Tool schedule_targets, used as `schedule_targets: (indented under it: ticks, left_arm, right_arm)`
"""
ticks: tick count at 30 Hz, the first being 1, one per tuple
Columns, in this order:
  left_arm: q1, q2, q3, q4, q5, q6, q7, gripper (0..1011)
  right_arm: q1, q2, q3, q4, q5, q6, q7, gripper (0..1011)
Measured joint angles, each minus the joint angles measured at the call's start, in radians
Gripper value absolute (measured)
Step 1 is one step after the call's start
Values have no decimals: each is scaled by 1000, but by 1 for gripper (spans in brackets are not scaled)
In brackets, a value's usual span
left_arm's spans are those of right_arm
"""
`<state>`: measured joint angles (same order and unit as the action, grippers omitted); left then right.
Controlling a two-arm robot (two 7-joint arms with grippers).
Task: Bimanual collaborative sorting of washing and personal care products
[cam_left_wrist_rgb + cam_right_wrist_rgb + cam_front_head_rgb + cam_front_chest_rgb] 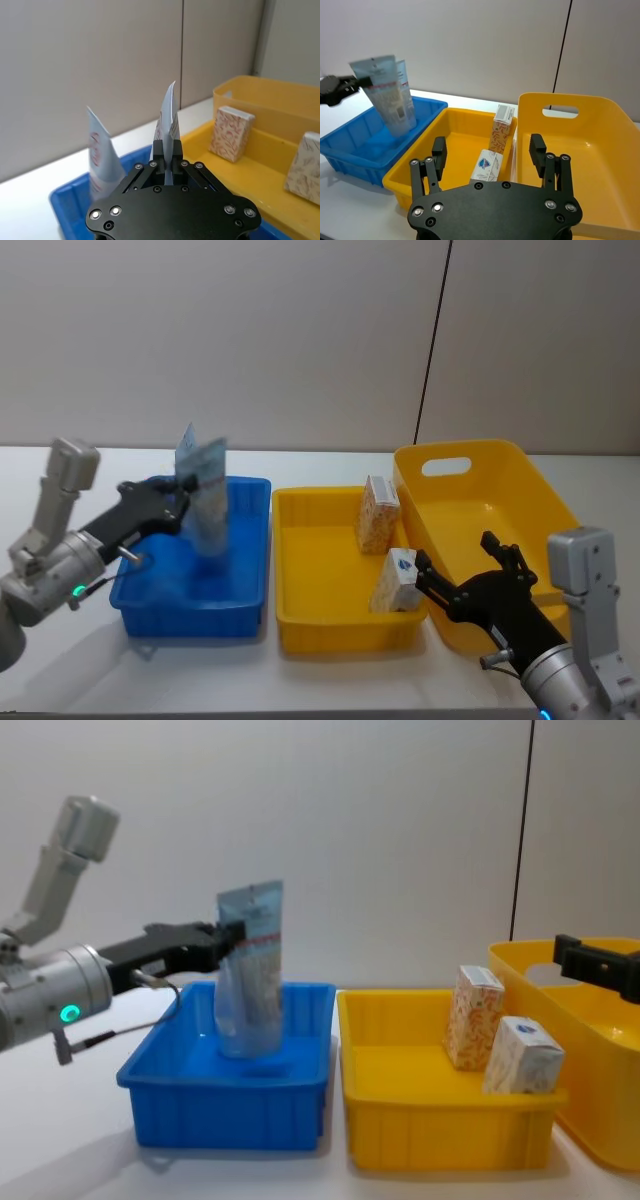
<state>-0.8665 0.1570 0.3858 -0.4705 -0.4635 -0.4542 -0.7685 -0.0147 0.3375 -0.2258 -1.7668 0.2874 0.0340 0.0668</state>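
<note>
Two pale-blue tubes [252, 960], overlapping in chest view, distinct in left wrist view, one tube [170, 117] pinched in left gripper [167, 151] above blue bin [225, 1105], other tube [100, 155] standing inside, right gripper [488, 146] spread wide, empty, beside white-blue carton [397, 580]

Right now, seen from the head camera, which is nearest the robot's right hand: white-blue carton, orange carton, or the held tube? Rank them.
1. The white-blue carton, just left of the open right hand, in the shallow yellow bin.
2. The orange carton, farther back in that bin.
3. The tube, far left, gripped by the left hand over the blue bin.
</note>
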Motion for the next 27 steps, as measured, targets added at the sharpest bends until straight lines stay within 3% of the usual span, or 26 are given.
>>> schedule_targets:
  ticks: [12, 19, 27]
  left_arm:
    - [183, 121, -65, -399, -51, 108, 68, 65]
    - [249, 172, -81, -550, -97, 177, 50, 65]
    - [295, 212, -79, -666, -148, 249, 2, 65]
  right_arm:
    - [0, 0, 0, 0, 0, 0, 0, 1002]
    - [0, 0, 0, 0, 0, 0, 0, 1002]
    - [0, 0, 0, 0, 0, 0, 0, 1002]
